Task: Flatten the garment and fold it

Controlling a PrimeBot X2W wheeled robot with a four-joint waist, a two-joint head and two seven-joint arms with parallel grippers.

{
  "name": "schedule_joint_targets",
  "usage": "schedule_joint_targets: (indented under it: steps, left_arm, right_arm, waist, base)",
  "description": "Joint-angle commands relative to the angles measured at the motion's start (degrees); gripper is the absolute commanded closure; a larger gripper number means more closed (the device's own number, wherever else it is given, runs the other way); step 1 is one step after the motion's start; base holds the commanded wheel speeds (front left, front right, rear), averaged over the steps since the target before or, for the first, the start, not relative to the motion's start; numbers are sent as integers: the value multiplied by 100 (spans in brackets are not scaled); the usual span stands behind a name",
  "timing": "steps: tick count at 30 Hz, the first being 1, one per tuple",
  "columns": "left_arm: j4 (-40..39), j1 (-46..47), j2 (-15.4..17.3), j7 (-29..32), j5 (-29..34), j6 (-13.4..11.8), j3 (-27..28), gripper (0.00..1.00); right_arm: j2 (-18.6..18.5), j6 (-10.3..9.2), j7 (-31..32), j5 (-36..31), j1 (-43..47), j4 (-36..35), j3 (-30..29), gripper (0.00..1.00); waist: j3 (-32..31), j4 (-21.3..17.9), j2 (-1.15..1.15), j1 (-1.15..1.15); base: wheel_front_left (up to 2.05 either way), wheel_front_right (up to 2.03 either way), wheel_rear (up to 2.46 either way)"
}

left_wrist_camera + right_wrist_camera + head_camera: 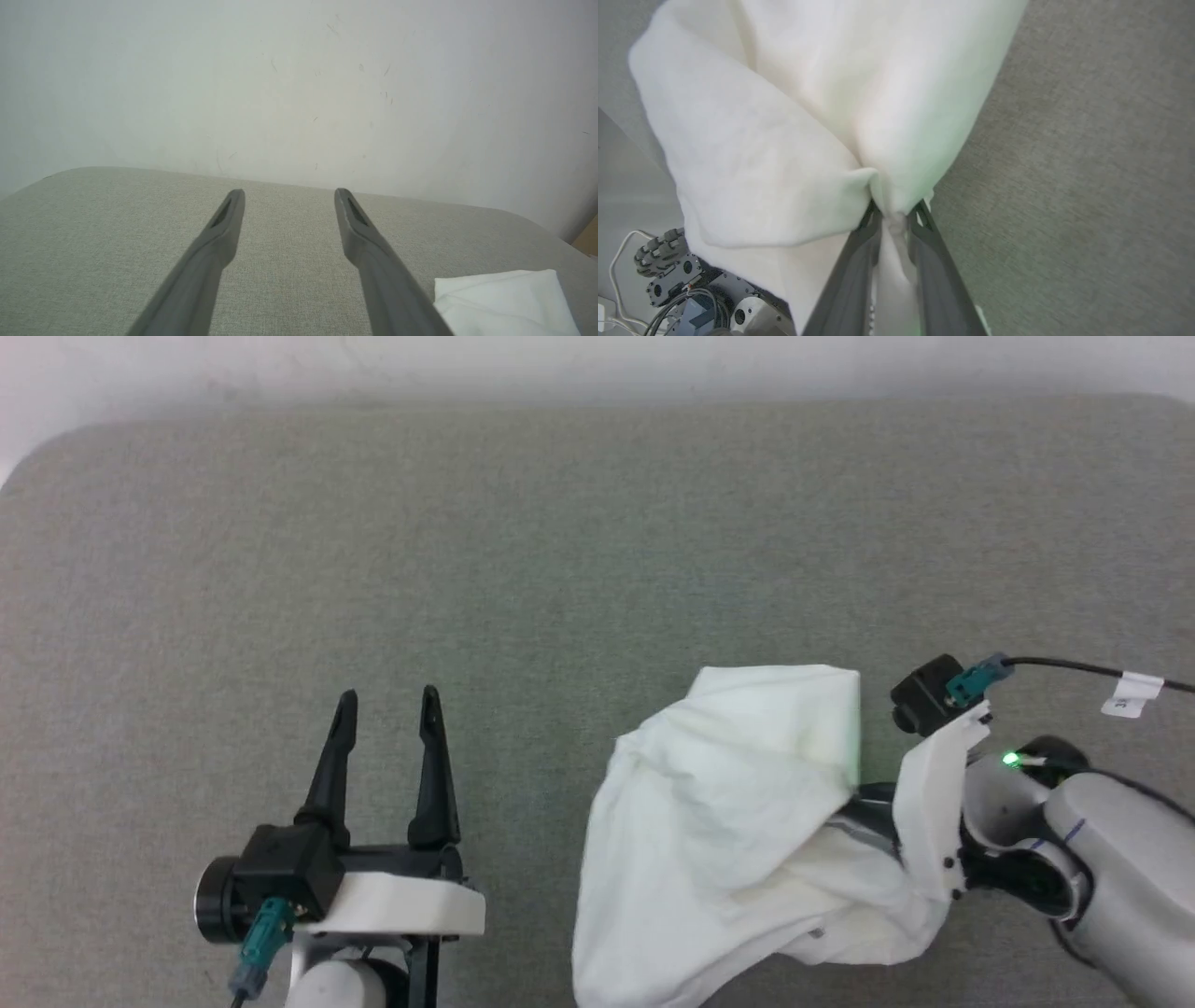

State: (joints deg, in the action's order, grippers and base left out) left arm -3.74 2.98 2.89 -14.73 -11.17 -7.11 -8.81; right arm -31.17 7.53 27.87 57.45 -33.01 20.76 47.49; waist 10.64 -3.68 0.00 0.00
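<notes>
garment (728,803), pinched by right end effector (896,211)

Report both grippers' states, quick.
Left gripper: open, holding nothing.
Right gripper: closed on a fold of the white thin-fabric garment.

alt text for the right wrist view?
The right end effector is shut on a bunched fold of the white garment, which billows above its dark fingers. At right, grey fabric surface; at lower left, robot's wheeled base.
</notes>
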Motion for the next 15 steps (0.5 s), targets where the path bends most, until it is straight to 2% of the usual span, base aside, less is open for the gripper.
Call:
schedule_joint_targets:
  steps: [1, 9, 15]
  left_arm:
    - [5, -116, -2, -27, 1, 30, 18, 0]
    - [-25, -201, -2, -27, -3, 53, 7, 0]
    - [-65, -7, -2, -27, 151, 129, -43, 0]
  right_arm:
    - [-224, -4, 140, -278, -127, -78, -7, 100]
    - [-717, -4, 617, -881, -66, -181, -386, 100]
    - [-1068, -4, 835, -1493, -90, 3, -991, 100]
  waist:
    - [-235, -242, 0, 0]
    - [-257, -831, 0, 0]
    - [179, -1405, 0, 0]
  base:
    - [0, 0, 0]
    - [0, 0, 0]
    - [0, 0, 0]
